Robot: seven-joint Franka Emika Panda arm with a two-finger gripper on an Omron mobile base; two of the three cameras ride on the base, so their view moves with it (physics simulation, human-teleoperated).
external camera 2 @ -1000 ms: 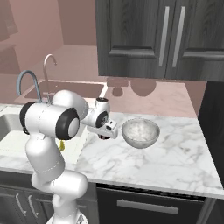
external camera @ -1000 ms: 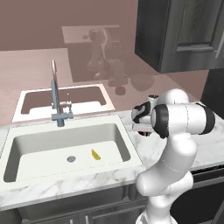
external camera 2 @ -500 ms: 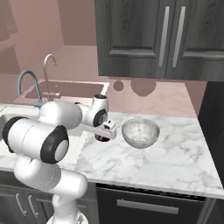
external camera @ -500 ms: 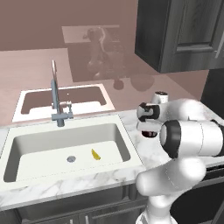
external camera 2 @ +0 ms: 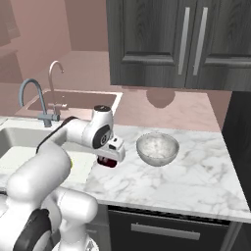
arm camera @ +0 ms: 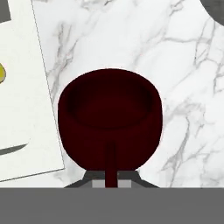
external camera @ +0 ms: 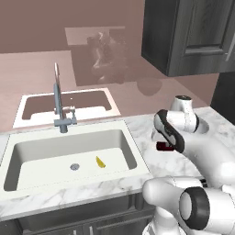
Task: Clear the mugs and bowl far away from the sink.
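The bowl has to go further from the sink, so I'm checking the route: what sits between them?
In the right base view, a dark red mug held by the gripper sits between the sink and bowl.

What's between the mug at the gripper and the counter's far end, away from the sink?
The speckled bowl sits on the counter just beyond the dark red mug, on the side away from the sink. Marble in front of it is bare, so a route along the front edge seems open.
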